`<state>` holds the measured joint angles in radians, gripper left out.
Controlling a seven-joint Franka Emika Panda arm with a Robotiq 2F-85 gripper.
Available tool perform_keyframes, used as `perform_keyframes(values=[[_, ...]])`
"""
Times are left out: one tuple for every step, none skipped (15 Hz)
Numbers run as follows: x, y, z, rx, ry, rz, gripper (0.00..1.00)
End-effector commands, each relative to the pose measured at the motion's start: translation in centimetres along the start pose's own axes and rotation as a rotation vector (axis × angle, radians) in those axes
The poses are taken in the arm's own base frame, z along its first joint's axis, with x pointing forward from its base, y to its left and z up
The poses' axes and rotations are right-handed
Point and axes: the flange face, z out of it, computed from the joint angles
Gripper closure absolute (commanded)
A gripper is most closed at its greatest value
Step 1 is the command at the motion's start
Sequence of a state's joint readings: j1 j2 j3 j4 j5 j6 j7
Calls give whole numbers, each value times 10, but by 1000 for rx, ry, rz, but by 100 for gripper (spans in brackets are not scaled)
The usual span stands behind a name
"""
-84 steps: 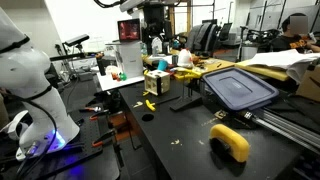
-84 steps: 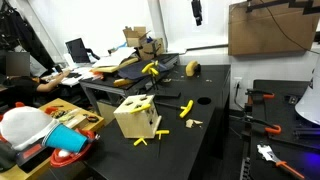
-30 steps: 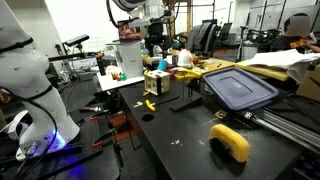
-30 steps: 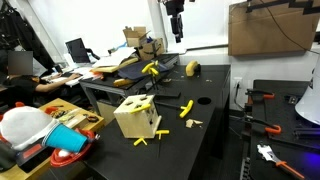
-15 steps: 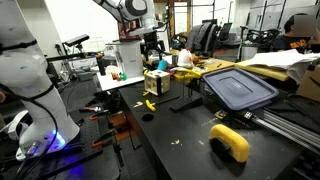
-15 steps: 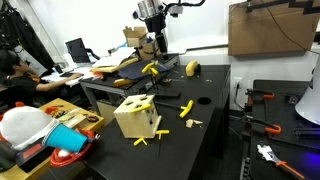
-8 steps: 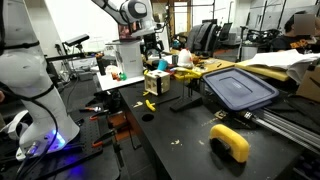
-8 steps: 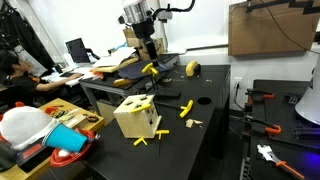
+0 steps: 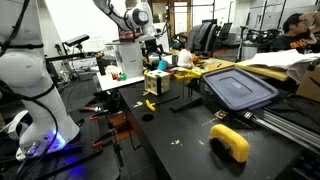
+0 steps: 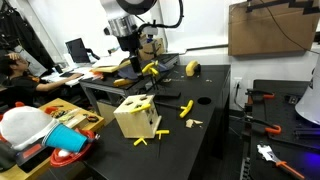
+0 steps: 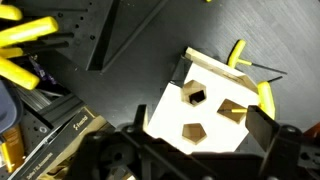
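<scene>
Wooden shape-sorter box (image 10: 138,118) upright on a black table (image 10: 205,140), toward the near left part of the tabletop in an exterior view. Same box (image 9: 156,82) farther back on the table in an exterior view, among clutter. Pale cube with shaped holes cut in its top face. Three holes visible on the box (image 11: 215,105) in the wrist view: one six-sided, one five-sided, one of unclear outline. Robotiq gripper (image 10: 131,63) hanging in the air above the box, well apart from it, jaws spread wide and grasping nothing. Dark fingers (image 11: 265,130) at the lower edge of the wrist view, framing the box without touching it. Yellow-handled hex keys (image 11: 238,55) just beside the box's right side. More yellow-handled hex keys (image 10: 186,108) scattered on the table to the right of the box. Grey-blue bin lid (image 9: 240,88) well to the right, and a yellow curved piece (image 9: 230,142) near the front
</scene>
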<state>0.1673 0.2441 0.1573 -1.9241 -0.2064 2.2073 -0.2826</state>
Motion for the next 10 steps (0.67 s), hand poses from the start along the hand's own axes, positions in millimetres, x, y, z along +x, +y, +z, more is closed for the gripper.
perform_keyframes(values=[[24,-32,9,47,-9,-17,0],[28,-43,12,64,-14,-31,0],[32,-53,15,82,-17,-46,0],[33,-64,16,101,-17,-64,0],[35,-74,18,113,-18,-78,0],[36,-84,20,113,-16,-95,0],[38,-90,23,112,-18,-109,0],[39,-93,27,108,-23,-116,0],[40,-94,31,111,-29,-117,0],[41,-93,35,110,-32,-113,0]])
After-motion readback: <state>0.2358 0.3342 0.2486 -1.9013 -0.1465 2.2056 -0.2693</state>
